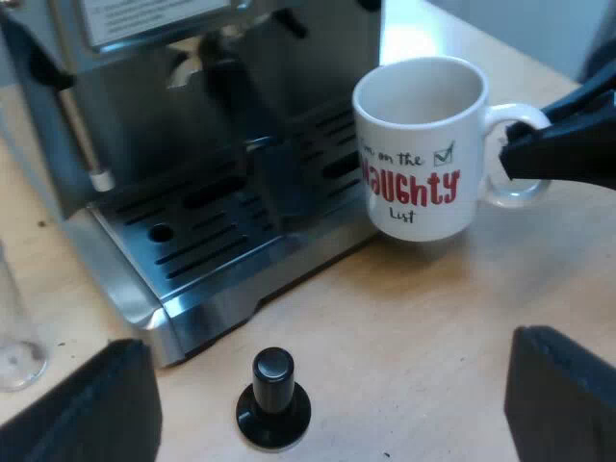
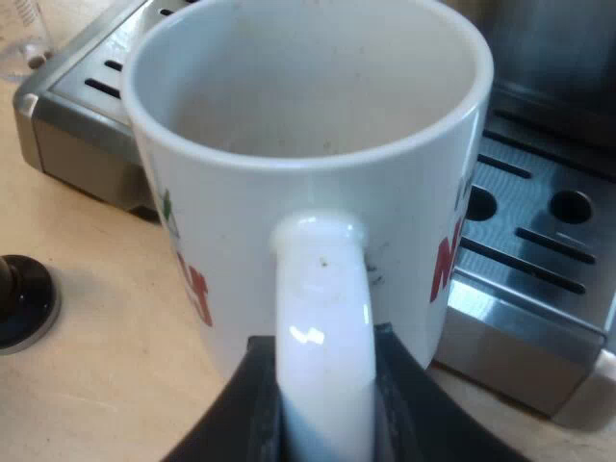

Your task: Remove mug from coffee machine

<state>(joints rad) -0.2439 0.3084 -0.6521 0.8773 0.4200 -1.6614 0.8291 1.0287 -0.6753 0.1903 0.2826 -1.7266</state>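
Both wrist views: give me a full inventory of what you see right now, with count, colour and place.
mug: 1, white with red and green lettering, looks empty, at the drip tray's corner.
espresso machine: 1, steel, behind the mug.
drip tray: 1, steel with dark slots, at the machine's base.
tamper: 1, black knob, standing on the table in front of the drip tray.
measuring glass: 1, clear, on the table beside the machine.
table: 1, light wood.
left gripper: 1, black, jaws open, above the table near the tamper.
right gripper: 1, black, jaws shut on the mug's handle.
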